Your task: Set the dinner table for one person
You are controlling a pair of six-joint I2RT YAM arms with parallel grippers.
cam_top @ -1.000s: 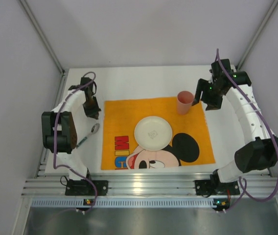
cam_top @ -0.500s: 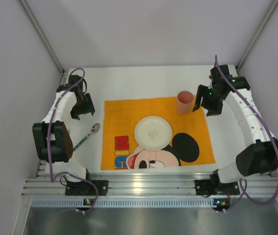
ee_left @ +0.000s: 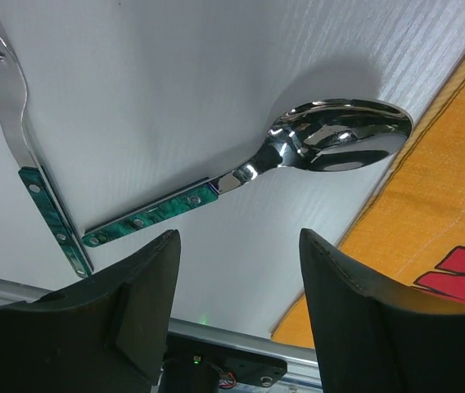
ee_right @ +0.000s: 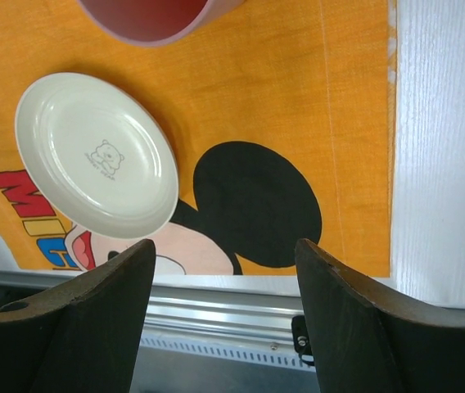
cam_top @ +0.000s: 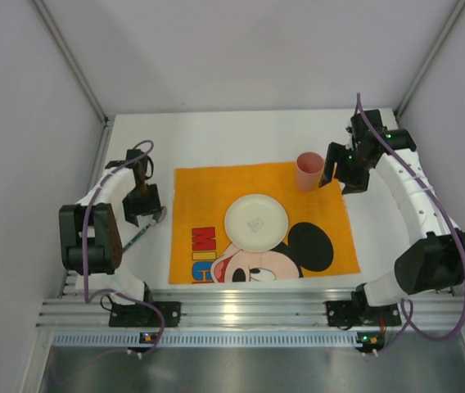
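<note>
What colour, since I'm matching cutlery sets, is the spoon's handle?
The spoon handle is marbled green with silver rivets; the left wrist view shows it best.

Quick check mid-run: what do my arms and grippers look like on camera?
The left arm and right arm have white links, black joint housings and a looping purple cable. The left gripper and right gripper each have two broad matte black fingers.

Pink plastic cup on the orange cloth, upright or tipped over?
Upright: the pink plastic cup stands on its base on the orange cloth, rim facing up.

L pincer (ee_left: 237,243) now over spoon (ee_left: 331,139) (open)
</note>
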